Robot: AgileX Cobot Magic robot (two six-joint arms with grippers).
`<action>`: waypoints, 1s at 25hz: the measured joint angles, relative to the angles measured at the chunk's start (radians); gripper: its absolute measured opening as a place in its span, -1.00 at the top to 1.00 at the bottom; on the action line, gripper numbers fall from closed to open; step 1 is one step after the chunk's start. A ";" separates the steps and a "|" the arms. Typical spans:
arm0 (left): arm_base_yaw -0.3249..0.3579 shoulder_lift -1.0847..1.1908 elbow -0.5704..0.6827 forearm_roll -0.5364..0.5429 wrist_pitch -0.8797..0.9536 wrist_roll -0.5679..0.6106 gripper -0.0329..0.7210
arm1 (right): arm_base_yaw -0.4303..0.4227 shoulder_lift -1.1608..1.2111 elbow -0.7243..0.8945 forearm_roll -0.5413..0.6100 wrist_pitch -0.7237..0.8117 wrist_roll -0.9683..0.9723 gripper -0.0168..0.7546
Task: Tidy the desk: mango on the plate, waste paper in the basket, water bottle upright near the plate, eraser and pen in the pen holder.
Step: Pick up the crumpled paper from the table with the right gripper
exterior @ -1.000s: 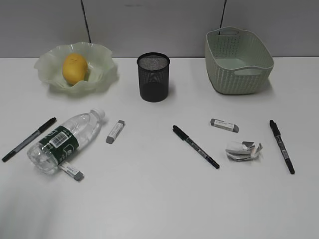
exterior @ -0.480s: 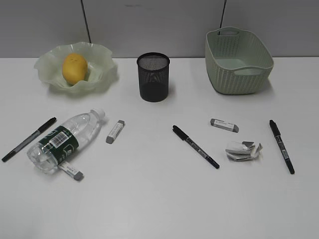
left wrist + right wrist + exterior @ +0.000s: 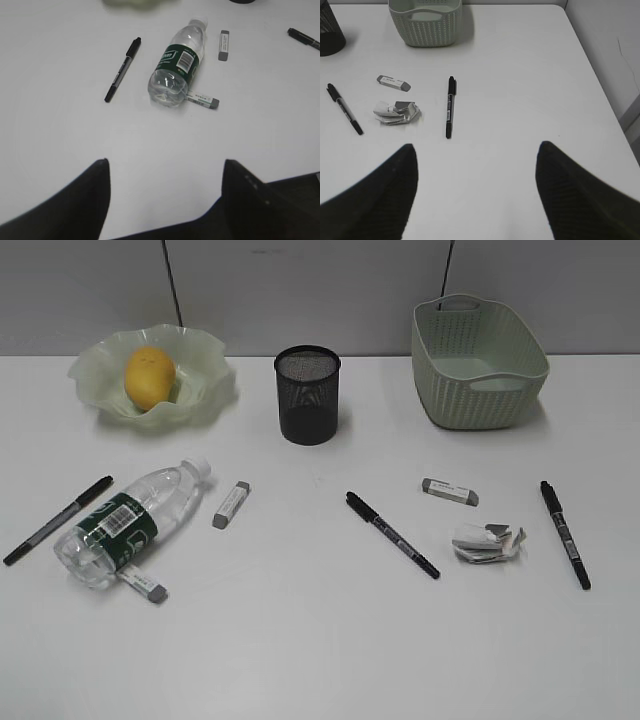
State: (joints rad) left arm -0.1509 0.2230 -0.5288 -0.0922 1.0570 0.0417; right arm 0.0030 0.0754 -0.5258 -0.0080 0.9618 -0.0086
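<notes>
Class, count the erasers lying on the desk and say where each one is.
3. One eraser lies right of the water bottle, one pokes out from under the bottle's base, and one sits just above the waste paper. None seems hidden.

Counter [image 3: 320, 660]: white, flat, matte, evenly lit with soft shadows. Wall [image 3: 300, 290]: grey panels along the far edge at 12 o'clock, split by two dark vertical seams, one at 11 o'clock [image 3: 172, 285], one at 1 o'clock [image 3: 450, 265]. Side wall [image 3: 610, 45]: pale grey, at 2 o'clock in the right wrist view, beyond the counter's rounded corner.
</notes>
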 joint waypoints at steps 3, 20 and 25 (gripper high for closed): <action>0.000 0.000 0.001 0.000 0.002 0.000 -0.48 | 0.000 0.109 0.000 0.008 -0.094 0.000 -0.56; 0.000 0.000 0.002 0.000 0.004 0.000 -0.43 | 0.023 1.017 -0.153 0.214 -0.341 0.009 -0.56; 0.000 0.000 0.002 0.000 0.004 0.000 -0.43 | 0.113 1.284 -0.231 0.238 -0.324 0.152 -0.56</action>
State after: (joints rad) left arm -0.1509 0.2230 -0.5269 -0.0922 1.0608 0.0417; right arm 0.1162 1.3593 -0.7568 0.2297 0.6378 0.1434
